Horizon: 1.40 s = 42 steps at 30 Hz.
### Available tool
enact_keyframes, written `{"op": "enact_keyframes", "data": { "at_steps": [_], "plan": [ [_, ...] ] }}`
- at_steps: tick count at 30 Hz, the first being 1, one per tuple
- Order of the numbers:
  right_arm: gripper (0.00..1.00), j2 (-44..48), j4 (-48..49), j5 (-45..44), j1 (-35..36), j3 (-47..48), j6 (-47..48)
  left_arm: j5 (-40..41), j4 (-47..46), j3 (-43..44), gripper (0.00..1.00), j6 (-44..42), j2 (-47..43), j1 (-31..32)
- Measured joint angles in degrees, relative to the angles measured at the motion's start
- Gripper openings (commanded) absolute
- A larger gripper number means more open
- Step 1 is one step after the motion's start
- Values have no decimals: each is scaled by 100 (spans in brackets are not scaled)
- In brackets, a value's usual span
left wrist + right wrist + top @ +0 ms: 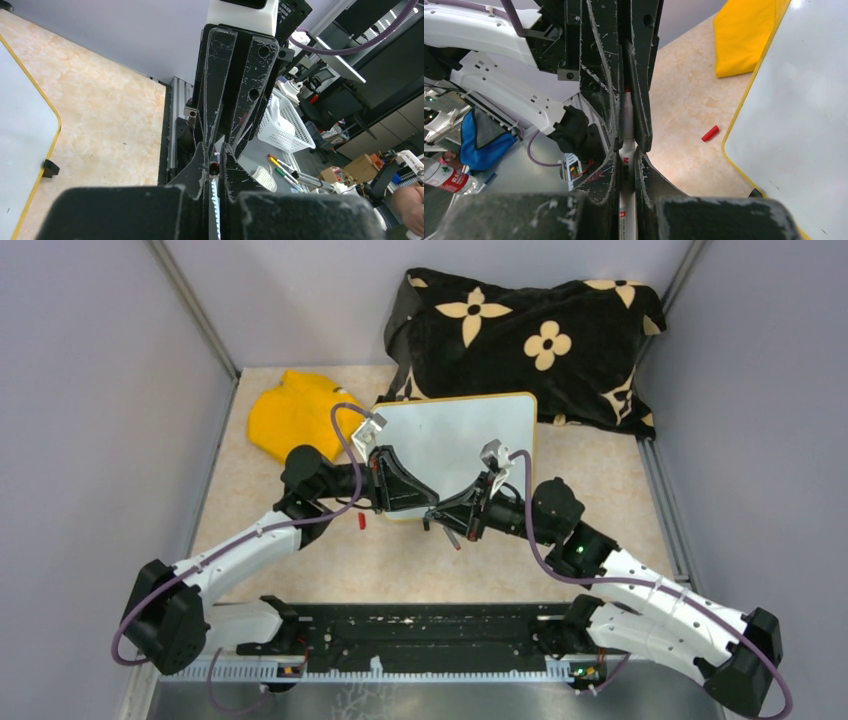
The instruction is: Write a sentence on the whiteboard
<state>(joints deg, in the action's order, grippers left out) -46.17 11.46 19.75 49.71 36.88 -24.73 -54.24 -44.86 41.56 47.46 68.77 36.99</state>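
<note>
Only one of mine is clenched on a thing right now. My right gripper point(626, 150) grips the marker point(627, 117) by its barrel, and my left gripper point(215, 165) is pinched shut on nothing beside the far end of that same marker, nose to nose with the right.

The red cap point(710, 133) lies loose on the tabletop point(330, 550), just beside the near-left corner of the whiteboard point(455, 435). The board lies flat mid-table, the yellow cloth point(295, 415) on its left and the flower-patterned black cushion point(530, 340) at its far edge. My grippers meet over its near edge, and its face looks blank from above.

I reckon the marker is light, hard and slick plastic, so it may twist under writing pressure. The mid-barrel is the place to grip, clear of the soft tip.

The board looks stiff and light with a glossy face. Perched on small clip feet point(50, 167), it could skid when pressed, so the yellow rim is the place to steady it.

The count is one whiteboard, one marker, one cap, one cloth and one cushion. Only one clip foot shows from the left wrist.
</note>
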Motion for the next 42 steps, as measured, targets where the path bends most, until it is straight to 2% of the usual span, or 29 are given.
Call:
{"op": "enact_keyframes", "data": {
  "at_steps": [3,4,7,8,9,12,21,27,32,39,42],
  "plan": [
    [0,0,-22,-15,0,0,2,57,70,0,0,-79,-22,4],
    [9,2,-24,-20,0,0,2,85,96,0,0,-92,-37,9],
    [46,11,13,-42,0,0,-33,267,199,-9,0,-118,-133,35],
    [54,20,4,-46,0,2,-87,361,203,-22,0,-118,-181,44],
    [62,39,-15,-68,0,2,-81,505,203,-48,0,-116,-267,52],
    [69,96,13,-212,0,2,-243,1010,109,-205,0,-33,-603,52],
    [70,146,874,-800,0,39,-1005,2905,-597,-697,0,833,-1246,52],
    [64,-249,1939,-1016,-4,74,-1615,3882,-1038,-940,0,1626,-1292,52],
    [52,-553,2352,-1141,-52,184,-1969,4347,-1062,-999,0,1996,-1318,55],
    [48,-807,2632,-1196,-76,273,-2304,4734,-1067,-1115,0,2208,-1449,92],
    [42,-914,2614,-1185,-85,374,-2374,4809,-1069,-1128,0,2240,-1451,118]
  ]
}}
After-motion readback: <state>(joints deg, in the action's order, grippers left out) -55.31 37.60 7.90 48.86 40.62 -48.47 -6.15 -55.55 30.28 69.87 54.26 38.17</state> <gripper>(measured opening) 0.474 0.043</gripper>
